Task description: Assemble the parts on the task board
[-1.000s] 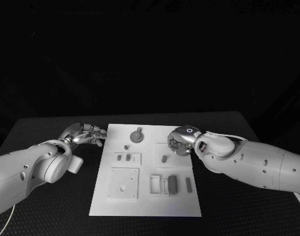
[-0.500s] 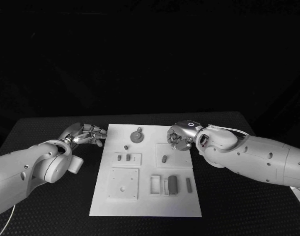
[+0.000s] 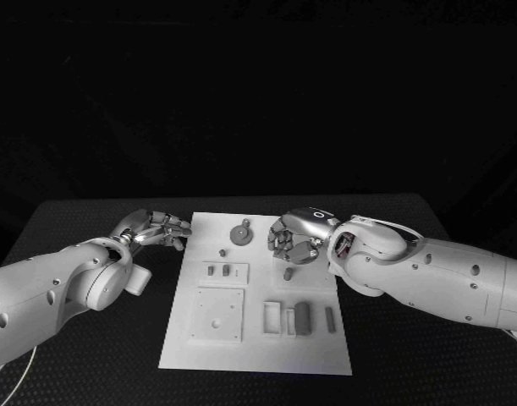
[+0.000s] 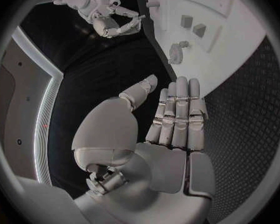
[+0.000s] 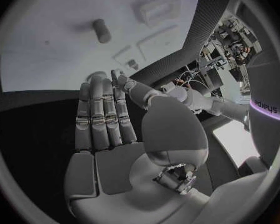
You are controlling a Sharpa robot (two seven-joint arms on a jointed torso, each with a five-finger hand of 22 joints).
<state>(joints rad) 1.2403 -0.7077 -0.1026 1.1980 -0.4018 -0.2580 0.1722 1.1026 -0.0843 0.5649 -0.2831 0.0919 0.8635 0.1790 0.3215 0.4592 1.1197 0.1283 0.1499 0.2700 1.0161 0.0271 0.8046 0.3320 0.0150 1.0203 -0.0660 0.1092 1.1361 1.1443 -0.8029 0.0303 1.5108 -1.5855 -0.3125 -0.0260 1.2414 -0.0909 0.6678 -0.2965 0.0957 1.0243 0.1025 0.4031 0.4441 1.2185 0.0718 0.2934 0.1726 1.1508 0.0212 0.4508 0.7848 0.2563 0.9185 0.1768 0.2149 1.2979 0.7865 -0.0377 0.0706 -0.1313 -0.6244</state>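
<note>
The white task board [image 3: 258,347] lies in the middle of the black table. On it are grey parts: a round part [image 3: 242,233] at the far end, a small peg [image 3: 224,252], two small pieces [image 3: 218,271], an oblong part [image 3: 288,273], a square block [image 3: 219,315] and several bars [image 3: 302,317]. My left hand [image 3: 155,230] hovers just off the board's far left edge, fingers straight, palm empty [image 4: 171,129]. My right hand [image 3: 294,239] is over the board's far right part, beside the round part, fingers curled and most likely holding something [image 5: 105,119].
Black table [image 3: 87,228] surrounds the board on all sides. In the left wrist view the board [image 4: 239,50] and round part [image 4: 177,51] lie beyond the fingertips. The right wrist view has the oblong part [image 5: 101,31] on the board [image 5: 47,50].
My right hand has shifted leftward over the board, closer to the round part, and turned. The left hand has barely moved.
</note>
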